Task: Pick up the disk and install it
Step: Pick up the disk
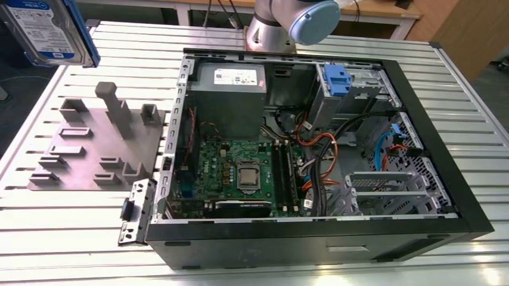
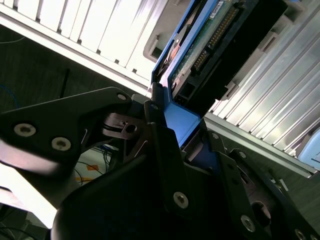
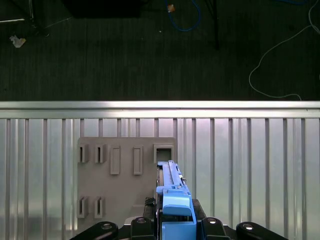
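Note:
The disk [image 1: 44,28], a silver drive with a white-and-blue label in a blue plastic bracket, hangs in the air at the exterior view's far left, above the table's back corner. In the first wrist view the disk [image 3: 172,195] is seen edge-on above the grey fixture plate [image 3: 127,185]. My gripper [image 3: 175,225] is shut on it, with a black finger on each side of the blue bracket. The second wrist view shows the disk's [image 2: 220,45] connector side and circuit board, with the gripper [image 2: 182,137] clamped on its blue bracket end.
An open computer case [image 1: 469,202] lies on the slatted aluminium table [image 1: 80,238], holding a motherboard [image 1: 238,173], a grey power-supply box [image 1: 230,77], cables and a blue latch [image 1: 337,80] at the drive bay. The fixture plate [image 1: 95,143] has upright posts. The arm's base [image 1: 278,27] stands behind the case.

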Motion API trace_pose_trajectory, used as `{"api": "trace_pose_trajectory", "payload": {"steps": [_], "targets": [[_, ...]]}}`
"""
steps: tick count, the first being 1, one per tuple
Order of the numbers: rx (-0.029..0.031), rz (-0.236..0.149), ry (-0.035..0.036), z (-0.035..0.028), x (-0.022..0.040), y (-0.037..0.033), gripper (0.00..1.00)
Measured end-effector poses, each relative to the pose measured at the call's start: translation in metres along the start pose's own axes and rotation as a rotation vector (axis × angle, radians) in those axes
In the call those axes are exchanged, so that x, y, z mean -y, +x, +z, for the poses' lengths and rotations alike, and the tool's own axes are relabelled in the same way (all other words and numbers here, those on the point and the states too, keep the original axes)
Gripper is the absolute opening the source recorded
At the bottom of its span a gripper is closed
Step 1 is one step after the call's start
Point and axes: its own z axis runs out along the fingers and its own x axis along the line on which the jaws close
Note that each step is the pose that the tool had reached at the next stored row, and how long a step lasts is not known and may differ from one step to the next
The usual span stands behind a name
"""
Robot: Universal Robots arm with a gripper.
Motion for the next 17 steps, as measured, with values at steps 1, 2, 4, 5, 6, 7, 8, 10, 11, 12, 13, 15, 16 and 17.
{"api": "trace_pose_trajectory", "payload": {"steps": [1,2,4,5,6,7,8,10,11,12,13,15,16,17], "targets": [[-0.0001,0.0,-0.0001,-0.0003,0.0,0.0,0.36],[-0.0001,0.0,-0.0002,-0.0006,0.0,0.0,0.36],[0.0,0.0,0.0,-0.0015,0.0,0.0,0.36],[0.0,0.0,0.0,-0.0021,0.0,0.0,0.36],[0.0,0.0,-0.0001,-0.0028,0.0,0.0,0.36],[0.0,0.0,0.0,-0.0033,0.0,-0.0001,0.36],[0.0,0.0,0.0,-0.0039,0.0,-0.0001,0.36],[0.0,0.0,0.0,-0.0053,0.0,-0.0001,0.36],[0.0,0.0,0.0,-0.0059,0.0,-0.0001,0.36],[0.0,0.0,0.0,-0.0065,0.0,-0.0001,0.36],[0.0,0.0,0.0,-0.0073,0.0,-0.0001,0.36],[0.0,0.0,0.0001,-0.0086,0.0,-0.0001,0.36],[0.0,0.0,0.0,-0.0094,0.0,-0.0001,0.36],[0.0,0.0,0.0,-0.0101,0.0,-0.0002,0.36]]}}
